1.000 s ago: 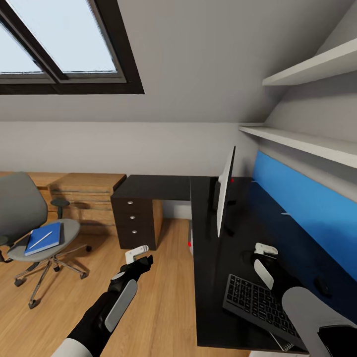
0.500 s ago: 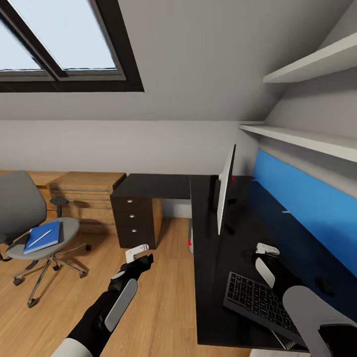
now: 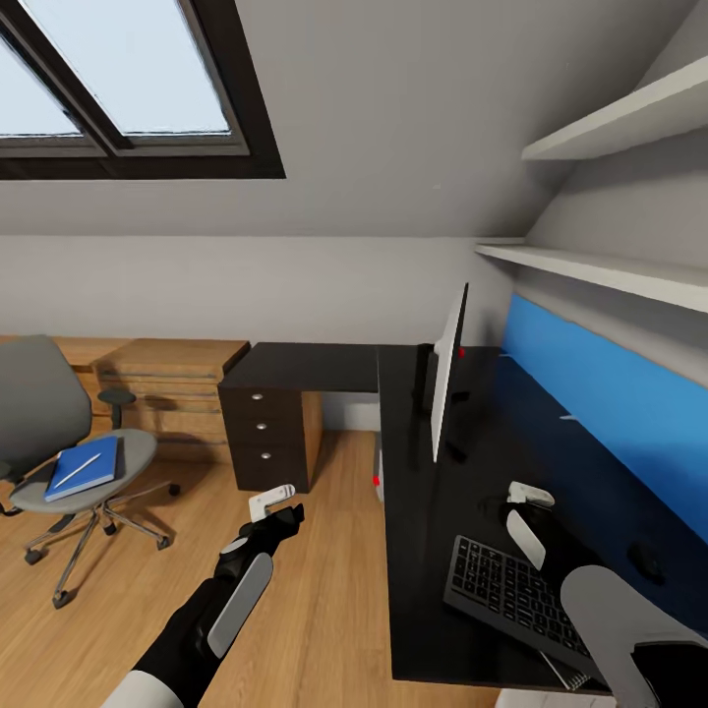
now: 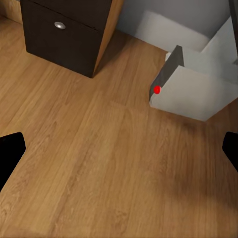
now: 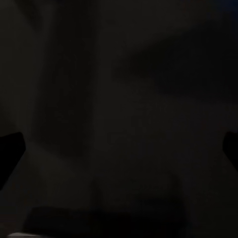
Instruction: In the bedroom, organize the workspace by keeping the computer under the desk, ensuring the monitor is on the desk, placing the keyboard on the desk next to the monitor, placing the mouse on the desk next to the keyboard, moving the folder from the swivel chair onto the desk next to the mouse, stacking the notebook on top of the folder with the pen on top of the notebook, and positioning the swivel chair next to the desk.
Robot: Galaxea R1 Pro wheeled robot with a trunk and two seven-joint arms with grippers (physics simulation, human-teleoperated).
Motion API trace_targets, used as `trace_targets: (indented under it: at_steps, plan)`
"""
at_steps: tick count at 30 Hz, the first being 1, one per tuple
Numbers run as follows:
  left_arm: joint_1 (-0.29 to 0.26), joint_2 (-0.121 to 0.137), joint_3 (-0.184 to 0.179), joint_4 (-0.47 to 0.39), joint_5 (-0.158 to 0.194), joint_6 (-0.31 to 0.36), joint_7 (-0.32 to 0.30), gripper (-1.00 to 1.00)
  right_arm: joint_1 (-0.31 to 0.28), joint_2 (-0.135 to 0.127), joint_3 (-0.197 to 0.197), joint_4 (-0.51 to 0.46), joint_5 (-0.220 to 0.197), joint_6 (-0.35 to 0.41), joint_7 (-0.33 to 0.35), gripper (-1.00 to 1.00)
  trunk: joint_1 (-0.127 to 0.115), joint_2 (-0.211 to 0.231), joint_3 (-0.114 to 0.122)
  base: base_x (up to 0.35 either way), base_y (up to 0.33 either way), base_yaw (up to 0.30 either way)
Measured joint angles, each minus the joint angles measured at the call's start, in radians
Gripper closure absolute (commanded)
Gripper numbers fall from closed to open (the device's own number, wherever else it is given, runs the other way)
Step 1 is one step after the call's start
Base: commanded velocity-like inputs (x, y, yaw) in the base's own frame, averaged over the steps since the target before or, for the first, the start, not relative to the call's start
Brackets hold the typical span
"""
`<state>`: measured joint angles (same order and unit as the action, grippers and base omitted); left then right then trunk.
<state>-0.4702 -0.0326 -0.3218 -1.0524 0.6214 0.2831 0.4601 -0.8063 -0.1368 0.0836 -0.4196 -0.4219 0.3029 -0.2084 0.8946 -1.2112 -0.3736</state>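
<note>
Hovering spread-fingered beside the counter (image 3: 423, 610), left tool (image 3: 273, 503) faces the wood floor, ready for fetching; right tool's (image 3: 526, 506) fingers also apart.

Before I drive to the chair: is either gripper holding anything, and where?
Nothing is held. The left gripper is open over bare floor, the right gripper open above the desk.

The black desk (image 3: 413, 551) at the lower right is holding the monitor (image 3: 447, 379) and keyboard (image 3: 511, 595), while the wood floor (image 3: 324, 590) is carrying the swivel chair (image 3: 59, 452) at the left and the computer (image 4: 198, 89).
</note>
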Motion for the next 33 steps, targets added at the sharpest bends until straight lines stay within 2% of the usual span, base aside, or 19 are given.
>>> trace_targets:
  at_steps: [28,33]
  plan:
    - [0.0,0.0,0.0,0.0,-0.002,-0.002,0.001,-1.0,0.0,0.001,0.0,0.0,-0.001,0.018,0.0,-1.0,0.103,-0.189,-0.085,0.0,0.0,0.0]
    - [0.0,0.0,0.0,0.0,-0.002,-0.002,0.0,-1.0,0.0,0.001,0.0,-0.001,-0.001,0.027,0.0,-1.0,0.104,-0.189,-0.085,0.0,0.0,0.0]
